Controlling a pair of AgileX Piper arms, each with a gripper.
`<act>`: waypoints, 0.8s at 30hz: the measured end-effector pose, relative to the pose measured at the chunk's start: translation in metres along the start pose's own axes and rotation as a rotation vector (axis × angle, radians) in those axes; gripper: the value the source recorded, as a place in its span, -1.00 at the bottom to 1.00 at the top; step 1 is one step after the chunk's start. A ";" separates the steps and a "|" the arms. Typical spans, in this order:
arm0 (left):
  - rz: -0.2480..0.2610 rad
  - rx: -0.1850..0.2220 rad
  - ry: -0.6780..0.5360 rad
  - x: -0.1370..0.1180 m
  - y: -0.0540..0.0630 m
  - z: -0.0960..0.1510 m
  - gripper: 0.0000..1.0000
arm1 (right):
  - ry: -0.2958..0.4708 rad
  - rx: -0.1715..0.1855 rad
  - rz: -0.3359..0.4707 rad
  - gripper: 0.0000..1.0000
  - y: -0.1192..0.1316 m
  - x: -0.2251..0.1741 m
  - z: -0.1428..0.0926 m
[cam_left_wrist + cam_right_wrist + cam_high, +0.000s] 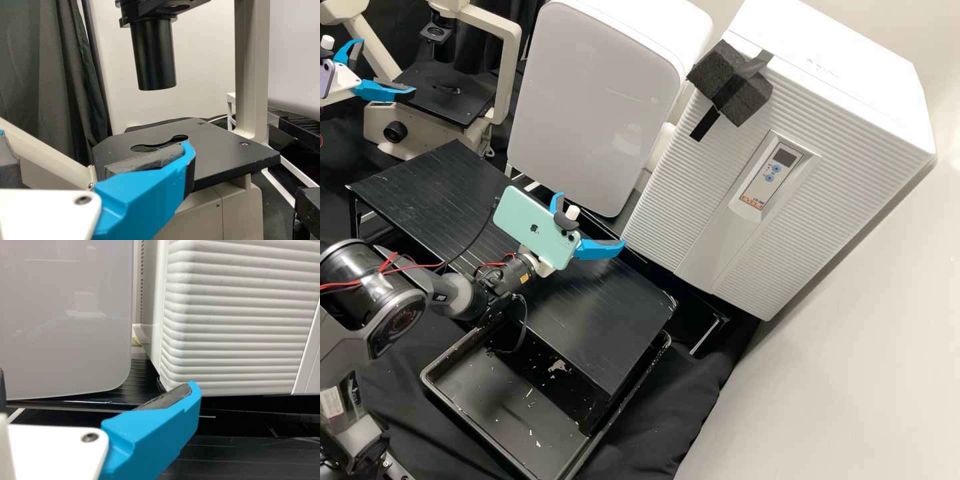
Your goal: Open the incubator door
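Claw, right arm: both blue fingers stand apart, with nothing gripped between them. I hold this claw above the black grooved platform, near the lower corner of the incubator. In the right wrist view, one of my fingers carries a dark pad along its inner face, and the ribbed front lies beyond it. The incubator is a white, box-shaped unit located on the far side of the platform, beside a second white unit with a smooth grey front. Its ribbed door is closed, and my claw is apart from it. A control panel with a small dark display and two blue buttons is set into the door. A dark grey foam block, fitted with black tape, is located at the door's upper edge. A mint-green phone is mounted on my right arm, behind the fingers. A black tray is positioned below the platform, partly under it. My left claw also has its fingers spread and holds nothing. It is located near the black stage of a microscope; I cannot tell whether it touches the stage. A purple phone is mounted on that arm.
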 end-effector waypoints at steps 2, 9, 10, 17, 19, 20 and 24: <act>0.000 0.000 0.000 0.000 0.000 0.000 1.00 | 0.000 0.000 0.000 1.00 0.000 0.000 0.000; 0.000 0.000 0.000 0.000 0.000 0.000 1.00 | 0.000 0.000 0.000 1.00 0.000 0.000 0.000; 0.000 0.000 0.000 0.000 0.000 0.000 1.00 | 0.000 0.000 0.000 1.00 0.000 0.000 0.000; 0.000 0.000 0.000 0.000 0.000 0.000 1.00 | -0.022 -0.002 0.056 1.00 0.016 -0.010 0.006; 0.000 0.000 0.000 0.000 0.000 0.000 1.00 | -0.018 0.002 0.098 1.00 0.028 -0.015 0.007; 0.000 0.000 0.000 0.000 0.000 0.000 1.00 | -0.006 0.010 0.127 1.00 0.037 -0.018 0.007; 0.000 0.000 0.000 0.000 0.000 0.000 1.00 | 0.029 0.049 0.215 1.00 0.058 -0.026 0.005</act>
